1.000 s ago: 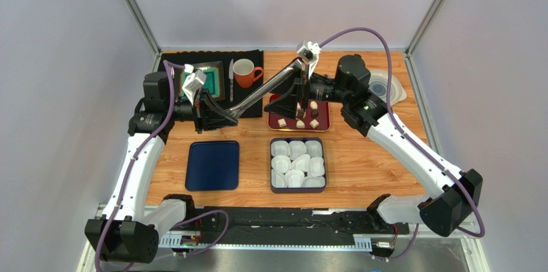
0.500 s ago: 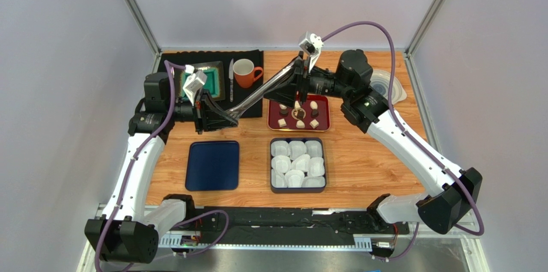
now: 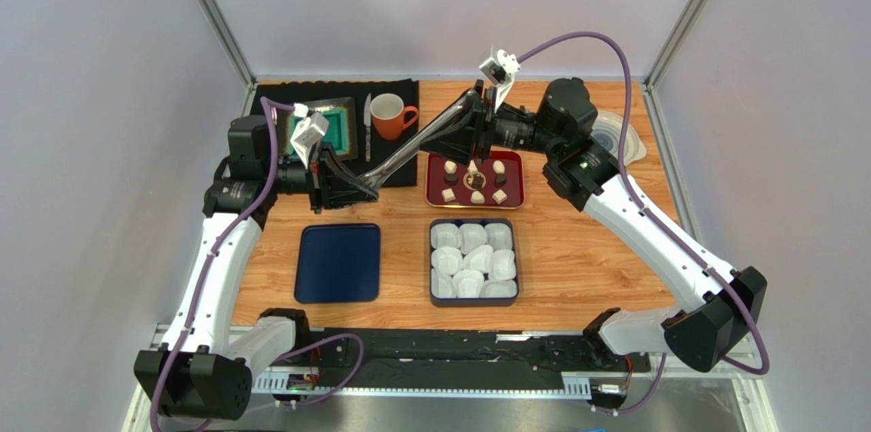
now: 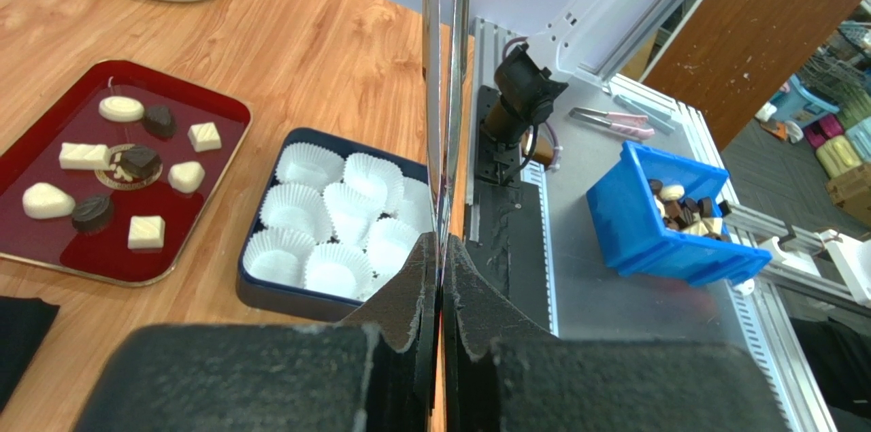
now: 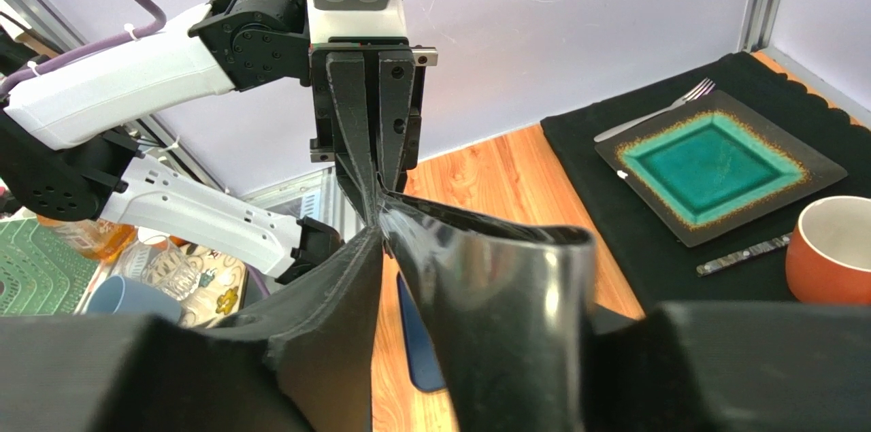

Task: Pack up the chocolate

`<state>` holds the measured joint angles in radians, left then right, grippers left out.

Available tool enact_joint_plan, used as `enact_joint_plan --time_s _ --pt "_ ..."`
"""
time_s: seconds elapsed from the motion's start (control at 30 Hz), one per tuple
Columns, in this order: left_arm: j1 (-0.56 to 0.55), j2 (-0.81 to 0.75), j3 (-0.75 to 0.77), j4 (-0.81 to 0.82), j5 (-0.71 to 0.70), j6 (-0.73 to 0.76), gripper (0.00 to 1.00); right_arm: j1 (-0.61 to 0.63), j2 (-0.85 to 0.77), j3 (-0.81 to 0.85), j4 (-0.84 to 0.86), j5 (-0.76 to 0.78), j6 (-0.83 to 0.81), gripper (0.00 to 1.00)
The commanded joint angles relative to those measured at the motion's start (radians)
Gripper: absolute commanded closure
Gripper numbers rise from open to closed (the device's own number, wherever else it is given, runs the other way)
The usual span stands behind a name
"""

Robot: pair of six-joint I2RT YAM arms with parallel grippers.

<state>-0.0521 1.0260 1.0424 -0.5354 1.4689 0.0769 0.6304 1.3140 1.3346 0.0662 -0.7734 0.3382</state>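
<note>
Several dark and cream-white chocolates [image 3: 475, 181] lie on a red tray [image 3: 516, 197]; they also show in the left wrist view [image 4: 123, 162]. A dark blue tin [image 3: 436, 294] holds white paper cups, all empty. My left gripper [image 3: 353, 184] is shut on one end of long metal tongs [image 3: 419, 146], whose two blades run up from its fingers [image 4: 442, 95]. My right gripper [image 3: 472, 128] is above the tray's far edge, partly open around the tongs' wide glossy end [image 5: 501, 289]. The tongs span between both grippers, above the table.
The tin's blue lid [image 3: 338, 263] lies left of the tin. An orange mug [image 3: 388, 116], a knife [image 3: 367, 126] and a green plate [image 3: 329, 128] sit on a black mat at the back left. A pale plate [image 3: 616, 136] is at the back right.
My right gripper has moved only slightly. The left arm has stayed still.
</note>
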Motion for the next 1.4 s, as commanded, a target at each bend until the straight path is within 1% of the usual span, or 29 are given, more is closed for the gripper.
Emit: enact_joint_plan --time_s 0.0,0.1,0.2,0.33,0.37,0.47,0.6,0.77,0.9,1.0,1.07,1.27,1.37 --pt "-0.008 -0.021 0.021 0.006 0.295 0.020 0.98 -0.006 -0.028 0.032 0.049 -0.033 0.012 0.51" --pt "-0.008 -0.023 0.021 0.008 0.297 0.017 0.98 -0.011 -0.044 0.043 0.011 -0.030 -0.016 0.39" --pt "-0.008 -0.024 0.024 0.008 0.297 0.014 0.98 -0.024 -0.053 0.055 -0.046 -0.030 -0.040 0.36" --pt "-0.008 -0.026 0.022 0.008 0.297 0.014 0.98 -0.054 -0.064 0.066 -0.062 -0.072 -0.045 0.35" --pt "-0.009 -0.026 0.021 0.009 0.297 0.012 0.98 -0.067 -0.065 0.084 -0.104 -0.079 -0.051 0.35" --pt "-0.011 -0.029 0.021 0.008 0.298 0.006 0.98 -0.093 -0.055 0.118 -0.124 -0.121 -0.053 0.35" --pt "-0.012 -0.027 0.027 0.008 0.297 0.006 0.98 -0.095 -0.022 0.156 -0.151 -0.174 -0.044 0.34" --pt "-0.014 -0.029 0.025 0.006 0.297 0.004 0.98 -0.095 0.007 0.147 -0.111 -0.225 0.007 0.37" --pt "-0.015 -0.027 0.025 0.008 0.297 0.000 0.97 -0.095 0.024 0.158 -0.124 -0.237 -0.002 0.44" --pt "-0.018 -0.029 0.019 0.008 0.297 0.000 0.97 -0.097 0.039 0.208 -0.187 -0.248 -0.043 0.50" --pt "-0.020 -0.029 0.010 0.008 0.297 0.000 0.96 -0.103 0.051 0.254 -0.239 -0.256 -0.064 0.51" --pt "-0.022 -0.033 0.001 0.008 0.298 0.000 0.96 -0.121 0.091 0.325 -0.279 -0.302 -0.073 0.55" --pt "-0.022 -0.032 0.005 0.009 0.297 -0.002 0.96 -0.121 0.114 0.347 -0.316 -0.325 -0.080 0.58"
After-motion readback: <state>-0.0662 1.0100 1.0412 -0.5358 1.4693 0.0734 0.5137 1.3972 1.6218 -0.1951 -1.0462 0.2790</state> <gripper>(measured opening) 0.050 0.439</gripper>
